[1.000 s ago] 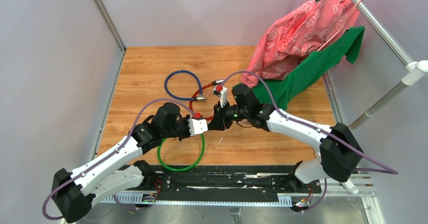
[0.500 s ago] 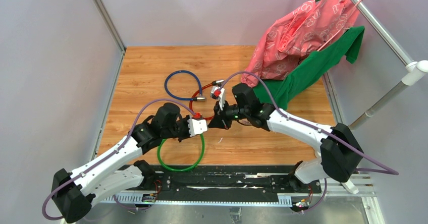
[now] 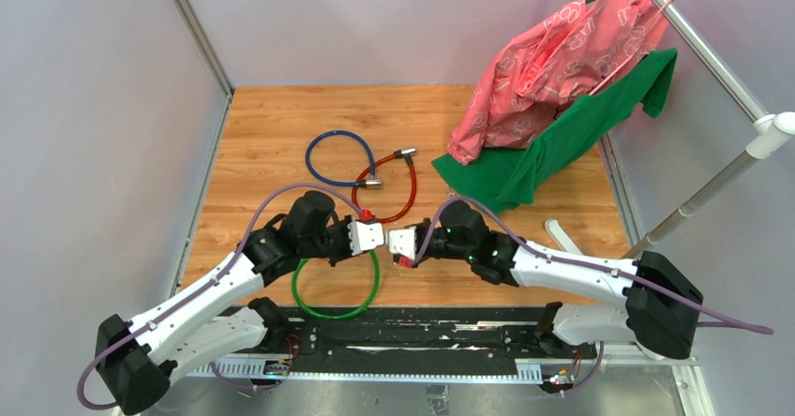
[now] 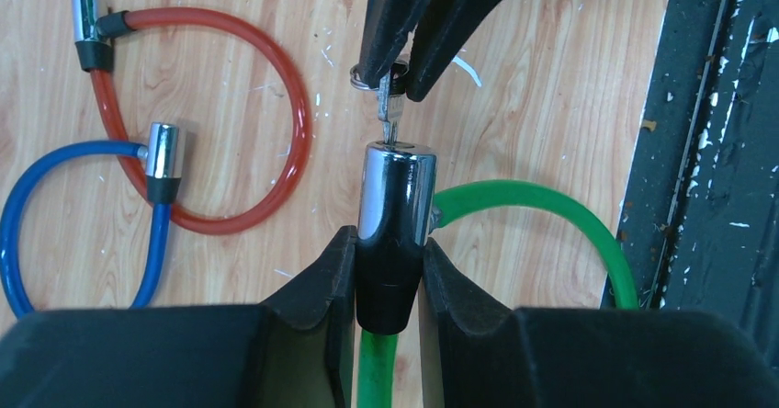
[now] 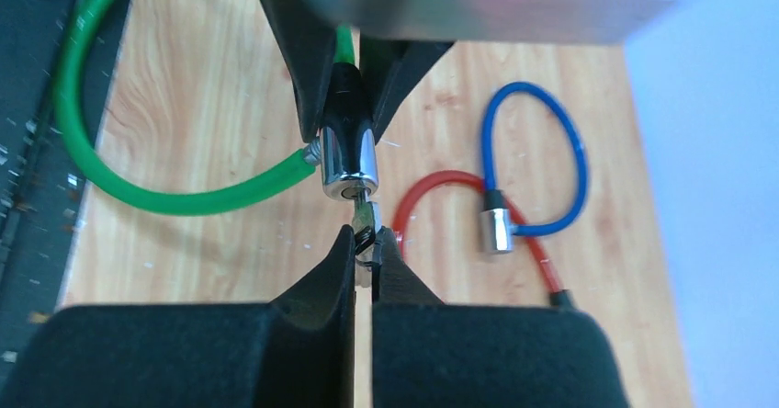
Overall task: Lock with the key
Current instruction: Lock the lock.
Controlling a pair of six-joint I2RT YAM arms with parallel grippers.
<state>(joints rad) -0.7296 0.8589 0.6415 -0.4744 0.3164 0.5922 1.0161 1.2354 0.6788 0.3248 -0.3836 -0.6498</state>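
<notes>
Left wrist view: the left gripper [image 4: 389, 263] is clamped on the black collar of the silver lock cylinder [image 4: 396, 190] at the end of the green cable [image 4: 551, 210]. The cylinder stands upright between its 2 fingers. Above it the right gripper [image 4: 395, 79] pinches the head of the key [image 4: 389, 119], with a small ring [image 4: 359, 79] showing just beside the fingertips. The key's blade points down and its tip meets the cylinder's end face; how deep it sits I cannot tell. The red cable [image 4: 276, 164] and blue cable [image 4: 55, 178] lie overlapping on the wooden table [image 4: 551, 105], well apart from the cylinder

Right wrist view: the right gripper's 2 fingers are pressed together on the key, whose tip touches the keyhole in the cylinder's face. The left gripper's fingers grip the cylinder from the far side

Top external view: both grippers meet tip to tip above the near middle of the table, over the far edge of the green loop. The key is too small to make out here. A pink cloth [image 3: 553, 60] and a green cloth [image 3: 562, 135] hang at the far right
</notes>
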